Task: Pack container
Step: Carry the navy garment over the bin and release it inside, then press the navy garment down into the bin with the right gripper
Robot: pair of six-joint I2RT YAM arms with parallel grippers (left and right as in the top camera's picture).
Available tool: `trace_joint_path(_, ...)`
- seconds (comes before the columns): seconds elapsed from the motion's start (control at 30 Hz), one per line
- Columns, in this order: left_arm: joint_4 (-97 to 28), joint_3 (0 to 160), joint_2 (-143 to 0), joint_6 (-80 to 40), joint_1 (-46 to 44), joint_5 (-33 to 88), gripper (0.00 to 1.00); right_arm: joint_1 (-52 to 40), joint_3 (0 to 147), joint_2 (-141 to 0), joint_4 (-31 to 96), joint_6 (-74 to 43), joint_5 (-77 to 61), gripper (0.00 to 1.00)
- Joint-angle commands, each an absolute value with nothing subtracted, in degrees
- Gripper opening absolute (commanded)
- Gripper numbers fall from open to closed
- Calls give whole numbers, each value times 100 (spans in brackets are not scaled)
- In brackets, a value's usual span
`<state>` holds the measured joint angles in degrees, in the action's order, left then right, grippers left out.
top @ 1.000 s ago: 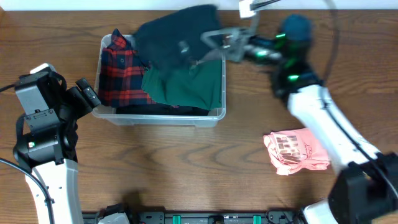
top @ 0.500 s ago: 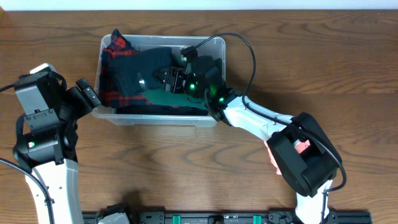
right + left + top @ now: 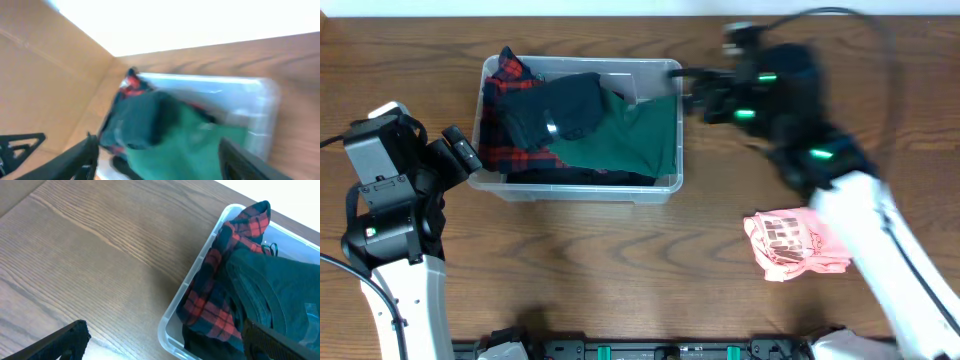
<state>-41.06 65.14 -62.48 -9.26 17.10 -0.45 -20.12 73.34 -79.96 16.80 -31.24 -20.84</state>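
The clear container (image 3: 582, 188) sits at the back left of the table. It holds a red plaid shirt (image 3: 508, 122), a dark navy garment (image 3: 565, 105) and a green garment (image 3: 632, 135). My right gripper (image 3: 692, 90) is blurred, just right of the container's right rim, open with nothing in it. In the right wrist view the gripper (image 3: 160, 155) hangs above the green garment (image 3: 200, 145) and the navy garment (image 3: 142, 117). My left gripper (image 3: 460, 152) is open beside the container's left front corner. In the left wrist view the gripper (image 3: 165, 337) straddles that corner (image 3: 172, 325).
A pink printed garment (image 3: 796, 245) lies crumpled on the wooden table at the right, under my right arm. A dark rail (image 3: 660, 350) runs along the table's front edge.
My right gripper has opened, let go of the navy garment inside the container and pulled back to the right. The left arm has not moved.
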Motion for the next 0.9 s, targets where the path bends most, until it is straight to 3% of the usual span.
trace_joint_path(0.0,-4117,6499,-6248,-1017,1734,-113,98,-1262,7338,-7531,2458,-2303,-2123,66)
trace_joint_path(0.07,-4117,6499,-6248,-1017,1734,-113,98,-720,7338,-7306,3144,-2250,-2123,68)
trace_joint_path(0.13,-4117,6499,-6248,-1017,1734,-113,98,-163,7338,-7179,3977,-1994,-2121,81)
trace_joint_path(0.17,-4115,6499,-6248,-1017,1734,-113,98,95,7338,-7168,4364,-1872,-2121,83)
trace_joint_path(0.27,-4117,6499,-6248,-1017,1734,-113,98,526,7328,-7236,5022,-1236,-2458,85)
trace_joint_path(0.37,-4115,6499,-6248,-1017,1734,-113,98,454,7328,-7312,4897,-408,-3929,82)
trace_joint_path(0.43,-4117,6499,-6248,-1017,1734,-113,98,200,7328,-7395,4412,-473,-4600,68)
trace_joint_path(0.53,-4117,6499,-6248,-1017,1734,-113,98,-443,7328,-7616,3341,-1476,-4202,52)
trace_joint_path(0.6,-4115,6499,-6248,-1017,1732,-113,98,-943,7328,-7848,2622,-1979,-3708,49)
trace_joint_path(0.87,-4115,6499,-6248,-1017,1734,-113,98,-3009,7328,-9596,-1253,-2567,-2926,52)
